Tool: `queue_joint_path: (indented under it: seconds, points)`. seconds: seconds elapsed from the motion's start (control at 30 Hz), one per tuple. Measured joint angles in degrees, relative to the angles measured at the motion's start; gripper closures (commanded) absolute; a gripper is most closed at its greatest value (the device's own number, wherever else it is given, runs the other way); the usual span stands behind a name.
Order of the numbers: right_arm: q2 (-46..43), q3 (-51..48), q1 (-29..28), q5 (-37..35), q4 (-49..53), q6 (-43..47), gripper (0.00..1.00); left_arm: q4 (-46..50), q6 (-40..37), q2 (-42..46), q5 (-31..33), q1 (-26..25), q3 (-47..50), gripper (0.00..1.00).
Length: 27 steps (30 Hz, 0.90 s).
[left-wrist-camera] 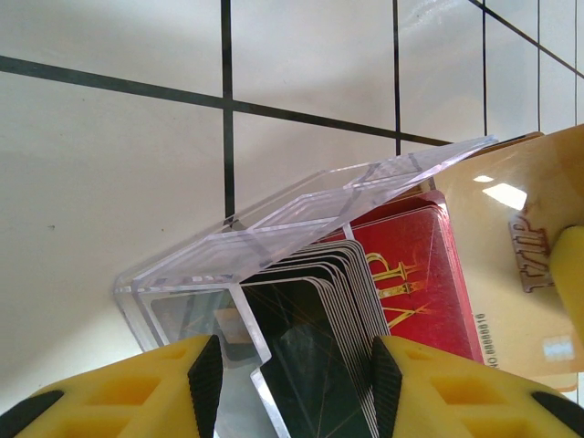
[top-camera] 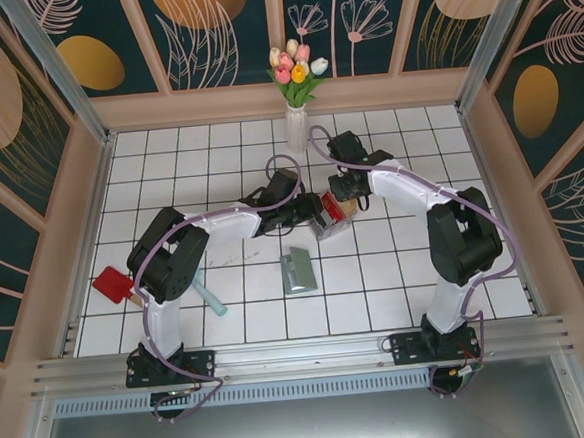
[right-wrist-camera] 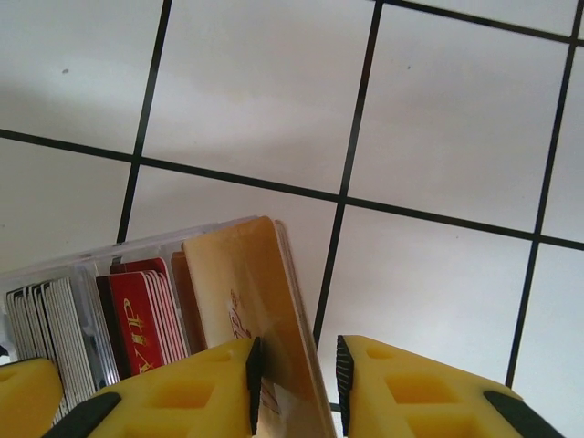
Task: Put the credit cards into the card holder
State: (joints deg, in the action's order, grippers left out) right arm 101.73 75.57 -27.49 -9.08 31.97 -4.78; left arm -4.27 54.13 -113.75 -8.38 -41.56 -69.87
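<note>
Nearest on the white tiled bench (top-camera: 397,292), the flat grey-green bifold card holder (top-camera: 298,270) is laid at 7 o'clock of the clear plastic box (left-wrist-camera: 274,239), which is clamped by the left pincer (left-wrist-camera: 292,370) and holds the thin red, grey and tan credit cards (right-wrist-camera: 137,315) on edge. The tan card (right-wrist-camera: 239,292) at the stack's 3 o'clock end is straddled by the right pincer (right-wrist-camera: 297,374), jaws narrowly apart; whether it is pinched cannot be told. It is judged light, stiff and slick, best pinched across both faces near its top edge.
</note>
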Motion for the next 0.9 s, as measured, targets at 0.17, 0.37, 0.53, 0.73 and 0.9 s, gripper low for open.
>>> queue_joint_path:
  seconds: [0.17, 0.37, 0.53, 0.73, 0.9]
  points:
    - [-1.36, 0.04, 0.0, -0.68, 0.07, -0.04, 0.81, 0.0, 0.0, 0.0, 0.02, 0.0, 0.0, 0.51]
    - [-3.52, 0.04, 0.0, -0.22, 0.09, -0.33, 0.82, 0.02, 0.0, 0.0, 0.02, 0.0, 0.0, 0.51]
    - [-4.63, 0.04, 0.04, 1.44, 0.04, -1.22, 0.55, 0.02, 0.0, 0.0, 0.0, 0.0, 0.0, 0.51]
    - [-4.17, 0.04, 0.07, 1.81, 0.02, -1.27, 0.5, 0.02, -0.07, 0.0, 0.0, 0.0, 0.0, 0.51]
    - [-1.33, 0.02, 0.07, 1.53, 0.02, -1.27, 0.48, 0.02, -0.07, 0.0, 0.0, 0.0, 0.0, 0.51]
